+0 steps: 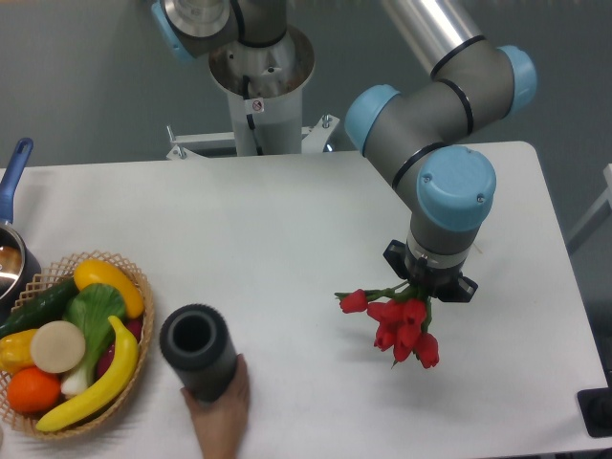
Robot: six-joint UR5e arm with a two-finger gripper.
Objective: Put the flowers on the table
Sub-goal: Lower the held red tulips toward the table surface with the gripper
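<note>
1. Gripper (424, 290) hangs straight down from the wrist over the right half of the table (287, 220), nearer the front edge than the back. Fingers mostly hidden under the wrist housing, so exact opening can't be read; they're closed in on the green stems of the flowers (397, 323).
2. Flowers: bunch of red tulips, buds fanning out below and to the left of the gripper; one bud sticks out further left than the rest. Stems run up into the fingers.
3. Can't tell whether the lowest buds touch the tabletop or hang just above it; they sit close to their shadow.
4. Wicker basket (134, 277) w/ fruit & veg at the front-left corner: banana, orange, cucumber, yellow pepper, leafy green.
5. Black cylinder (197, 350) just right of the basket, near the front edge, w/ a person's hand (220, 411) gripping its lower end.
6. Pot w/ blue handle (16, 167) at the left edge, partly out of shot.
</note>
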